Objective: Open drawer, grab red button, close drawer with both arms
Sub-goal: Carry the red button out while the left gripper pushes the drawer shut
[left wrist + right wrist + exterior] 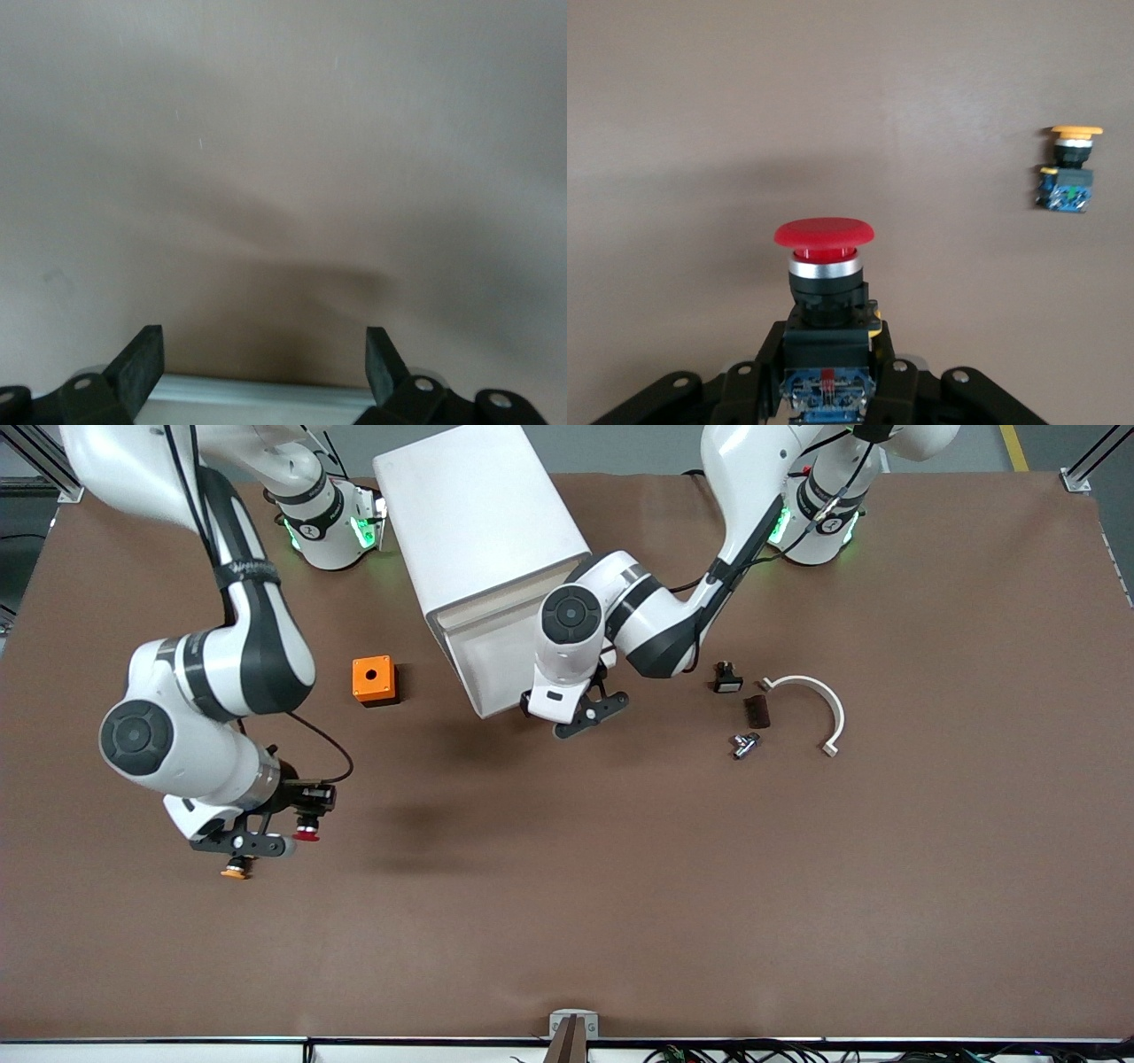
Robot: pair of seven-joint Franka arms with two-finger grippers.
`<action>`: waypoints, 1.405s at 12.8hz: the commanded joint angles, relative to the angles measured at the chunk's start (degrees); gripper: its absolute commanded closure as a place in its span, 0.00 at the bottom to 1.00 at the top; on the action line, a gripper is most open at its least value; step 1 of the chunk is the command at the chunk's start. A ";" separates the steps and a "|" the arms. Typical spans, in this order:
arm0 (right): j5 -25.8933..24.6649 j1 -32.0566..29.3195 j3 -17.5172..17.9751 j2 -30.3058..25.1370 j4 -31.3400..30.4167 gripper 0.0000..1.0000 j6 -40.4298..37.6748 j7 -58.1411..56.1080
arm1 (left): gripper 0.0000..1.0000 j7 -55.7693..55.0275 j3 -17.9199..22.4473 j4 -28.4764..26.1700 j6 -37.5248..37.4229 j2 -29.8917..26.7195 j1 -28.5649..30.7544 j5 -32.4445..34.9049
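My right gripper [297,825] is shut on the button [306,833], held by its black body and blue rear part above the table near the right arm's end. In the right wrist view the button [825,266] stands between the fingers [757,372], red cap pointing away. The white cabinet [483,514] stands between the arms' bases, its cream drawer fronts [487,660] facing the camera. I cannot tell the uppermost drawer from the others. My left gripper [589,716] is open at the cabinet's front. In the left wrist view its fingers [142,363] straddle a white edge [266,390] against a cream surface.
An orange-capped button [235,871] lies on the table by the right gripper, also in the right wrist view [1067,173]. An orange box [374,680] sits beside the cabinet. A black part [726,679], brown piece [757,710], metal fitting [744,744] and white curved bracket [819,704] lie toward the left arm's end.
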 commanded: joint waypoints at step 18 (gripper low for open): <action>0.99 -8.98 1.35 14.56 -1.95 0.99 18.13 -5.54 | 0.00 -4.88 -0.20 -2.01 0.87 -0.01 -4.22 -21.74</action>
